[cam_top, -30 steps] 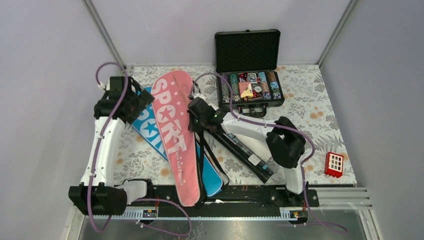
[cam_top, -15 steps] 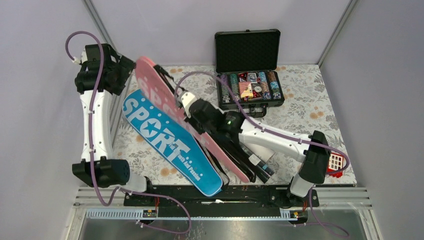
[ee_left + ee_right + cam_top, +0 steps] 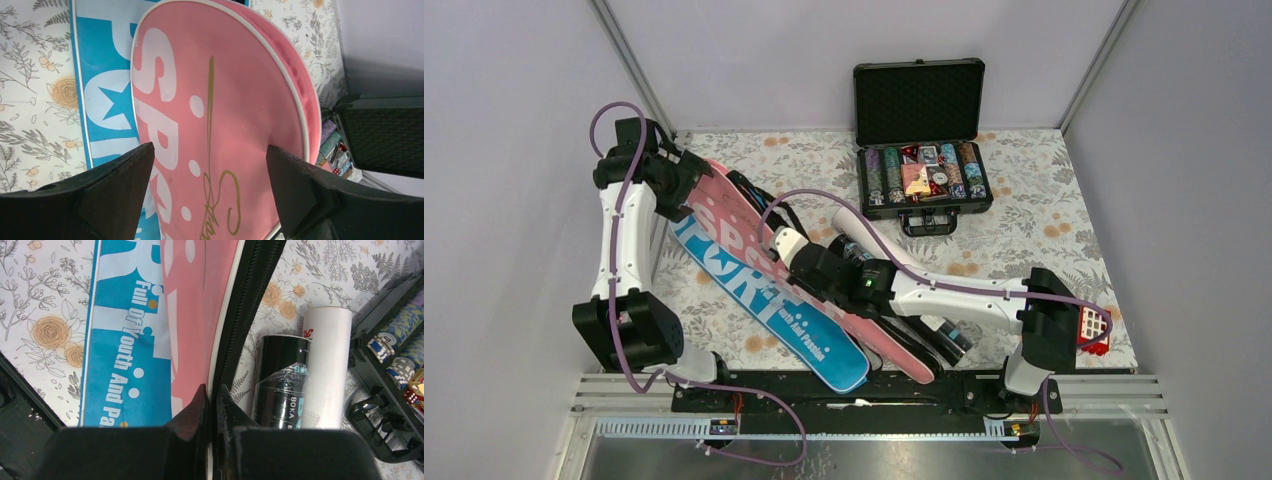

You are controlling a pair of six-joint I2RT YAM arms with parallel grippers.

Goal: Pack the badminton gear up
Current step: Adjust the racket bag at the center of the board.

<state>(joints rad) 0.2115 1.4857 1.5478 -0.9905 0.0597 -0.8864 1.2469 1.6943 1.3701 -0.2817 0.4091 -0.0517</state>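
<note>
Right gripper (image 3: 792,252): clamped tight on the white-piped long edge of the pink racket-shaped "SPORT" cover (image 3: 729,215), just beside its black zip band. The right wrist view confirms both fingers pinched together on that edge (image 3: 211,390).

Left gripper (image 3: 686,185): jaws spread wide at the far-left end of the scene, over the rounded head of the pink cover (image 3: 225,125). In the left wrist view both fingers stand over the face of the head (image 3: 210,149). Whether either touches the cover cannot be told.

The pink cover runs diagonally from far left to near centre. It partly overlaps the blue racket-shaped "SPORT" cover (image 3: 774,310), which lies flat on the floral-patterned table (image 3: 1024,200) to its left.

A long white tube (image 3: 849,222) and a long dark tube (image 3: 946,333) lie side by side just right of the pink cover, partly under the right arm.

A black case of poker chips (image 3: 919,100) stands with its lid up at the far centre. A small red block with white squares (image 3: 1096,325) sits at the near right, touching the right arm's elbow in this view.
</note>
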